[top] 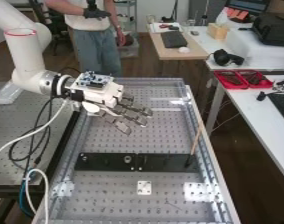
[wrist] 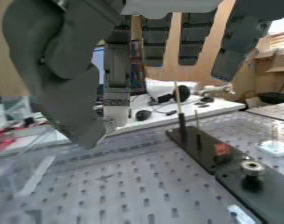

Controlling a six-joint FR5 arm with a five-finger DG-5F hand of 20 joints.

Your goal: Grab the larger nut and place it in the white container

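Larger nut [top: 107, 160]: small, dark, round, metal, low contrast. Facing and long axis: can't tell. Stands on flat black bar [top: 156, 162], nearer bench's near end than the dark grey-fingered hand [top: 116, 108], well apart. Hand wide, fingers extended, spread.

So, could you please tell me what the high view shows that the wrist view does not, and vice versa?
High view: the white arm's red ring, the looping white cable at the view's left, and a wood-topped table beyond the bench.

Wrist view: a short upright rod beside the stick, a red patch on the bar, and an upright wood-coloured surface behind.

Both: the hand, the perforated bench, the black bar, the larger nut and the thin stick.
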